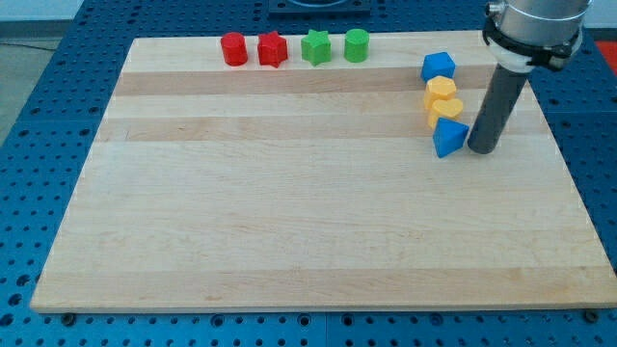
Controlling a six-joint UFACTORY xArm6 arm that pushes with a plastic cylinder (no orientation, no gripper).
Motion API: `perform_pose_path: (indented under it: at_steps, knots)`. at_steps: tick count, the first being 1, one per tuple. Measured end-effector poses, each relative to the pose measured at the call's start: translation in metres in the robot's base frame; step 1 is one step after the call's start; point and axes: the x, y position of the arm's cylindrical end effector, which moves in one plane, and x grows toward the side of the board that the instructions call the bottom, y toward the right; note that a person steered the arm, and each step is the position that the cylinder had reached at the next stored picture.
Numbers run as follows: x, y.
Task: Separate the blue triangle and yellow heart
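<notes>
Nearest you on the worktop (289, 222) sits the blue triangle (448, 139), with the tip (481, 150) just beside it on the view's right, touching or nearly so. Directly above it, touching, lies the yellow heart (447, 109), then a yellow block (440, 90) and a blue block (438, 66) in one column. To split the pair well, you should push the triangle sideways toward the view's left or down, keeping the push line below the heart so it is not dragged along. No fingers exist on this rod, so nothing is grasped. No containers are present. Red (233, 48), red (273, 49), green (315, 46) and green (357, 44) blocks line the view's top.
</notes>
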Motion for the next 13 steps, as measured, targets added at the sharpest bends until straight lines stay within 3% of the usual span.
perform_pose_path:
  at_steps: [3, 7, 9, 13]
  knots:
    - [-0.014, 0.034]
    - [-0.205, 0.038]
    - [-0.203, -0.014]
    - [-0.125, -0.063]
